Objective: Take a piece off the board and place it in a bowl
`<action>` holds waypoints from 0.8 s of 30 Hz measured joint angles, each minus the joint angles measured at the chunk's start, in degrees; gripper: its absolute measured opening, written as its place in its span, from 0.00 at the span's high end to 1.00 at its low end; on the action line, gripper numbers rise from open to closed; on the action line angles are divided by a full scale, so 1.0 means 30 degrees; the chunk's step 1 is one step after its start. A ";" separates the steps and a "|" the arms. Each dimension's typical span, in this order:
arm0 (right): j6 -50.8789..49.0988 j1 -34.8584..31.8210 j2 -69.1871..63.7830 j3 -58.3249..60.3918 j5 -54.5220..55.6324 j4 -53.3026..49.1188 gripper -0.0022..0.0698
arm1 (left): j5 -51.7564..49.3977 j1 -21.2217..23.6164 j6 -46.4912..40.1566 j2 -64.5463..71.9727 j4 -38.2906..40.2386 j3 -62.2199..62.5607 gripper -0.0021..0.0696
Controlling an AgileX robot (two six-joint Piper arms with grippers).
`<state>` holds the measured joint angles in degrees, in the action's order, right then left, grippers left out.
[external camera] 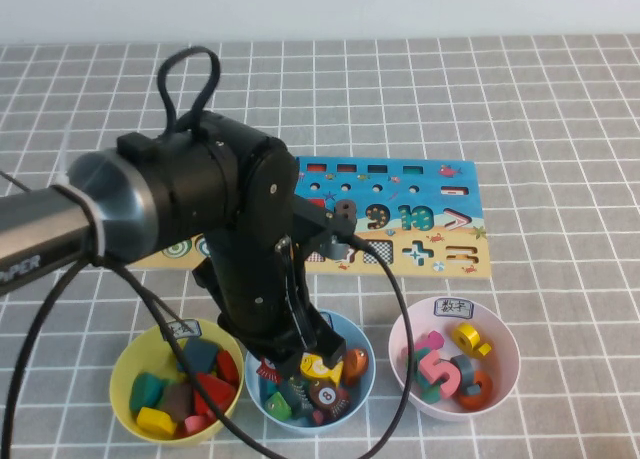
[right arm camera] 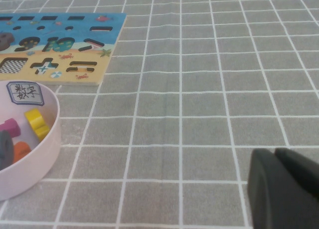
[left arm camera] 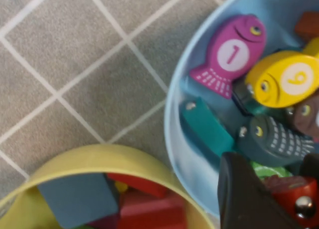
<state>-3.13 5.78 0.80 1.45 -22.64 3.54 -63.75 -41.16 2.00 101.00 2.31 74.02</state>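
Note:
My left gripper [external camera: 303,364] hangs low over the light blue bowl [external camera: 358,347], over its left part. In the left wrist view the left gripper [left arm camera: 279,181] is shut on the red piece [left arm camera: 291,196], which has a metal stud and sits between the dark fingers [left arm camera: 246,199] above the bowl [left arm camera: 179,109]. The bowl holds a pink fish marked 1 [left arm camera: 230,54], a yellow fish [left arm camera: 284,79] and several others. The board [external camera: 420,224] lies behind the bowls and also shows in the right wrist view [right arm camera: 65,44]. My right gripper [right arm camera: 281,161] is shut and empty, low over bare cloth.
A yellow bowl [external camera: 125,364] with blocks stands left of the blue one, almost touching it [left arm camera: 99,156]. A pink bowl [external camera: 505,329] with numerals stands right, also in the right wrist view [right arm camera: 50,134]. My left arm [external camera: 200,209] covers the board's left half.

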 joint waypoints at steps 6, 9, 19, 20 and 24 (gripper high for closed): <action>0.0000 0.0000 0.0000 0.0000 0.0000 0.0000 0.99 | 0.0602 0.0041 0.0095 0.0631 -0.0294 0.0000 0.69; 0.0000 0.0000 0.0000 0.0000 0.0000 0.0000 0.99 | 0.0722 0.0118 0.0058 0.0808 -0.0333 0.0118 0.69; 0.0000 0.0000 0.0000 0.0000 0.0000 0.0000 0.99 | 0.0769 0.0159 -0.1103 0.1006 0.0284 0.0412 0.67; 0.0000 0.0000 0.0000 0.0000 0.0000 0.0000 0.99 | 0.0769 0.0159 -0.1144 0.1039 0.0284 0.0412 0.65; 0.0000 0.0000 0.0000 0.0000 0.0000 0.0000 0.99 | 0.0769 0.0159 -0.1144 0.1083 0.0346 0.0412 0.51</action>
<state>-3.13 5.78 0.80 1.45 -22.64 3.54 -61.45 -40.68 -1.43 104.25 3.35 75.26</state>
